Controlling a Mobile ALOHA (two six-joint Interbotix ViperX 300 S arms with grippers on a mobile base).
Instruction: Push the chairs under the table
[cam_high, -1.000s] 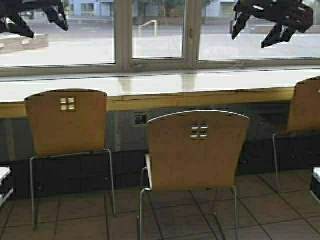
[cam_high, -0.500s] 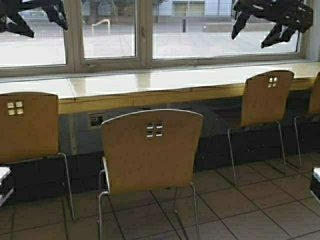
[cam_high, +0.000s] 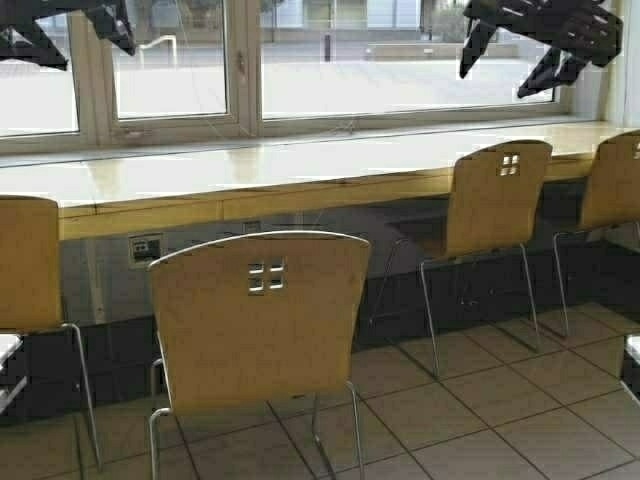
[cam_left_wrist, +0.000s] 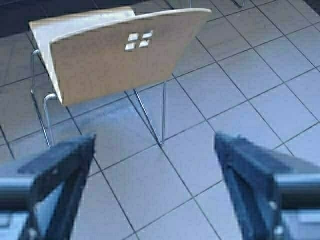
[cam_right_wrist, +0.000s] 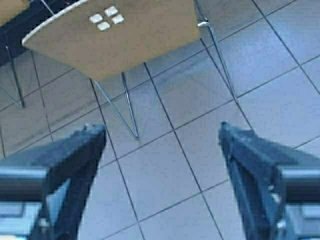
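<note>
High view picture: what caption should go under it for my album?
Plywood chairs wait at the long window table, both grippers raised open above.

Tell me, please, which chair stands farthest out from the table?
The nearest chair, left of centre: its backrest is well clear of the table edge, while the others sit close against it.

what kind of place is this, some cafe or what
Probably a canteen or café seating area. A long counter-style table runs under a row of big windows facing the street, with several matching plywood chairs lined up along it on a tiled floor.
</note>
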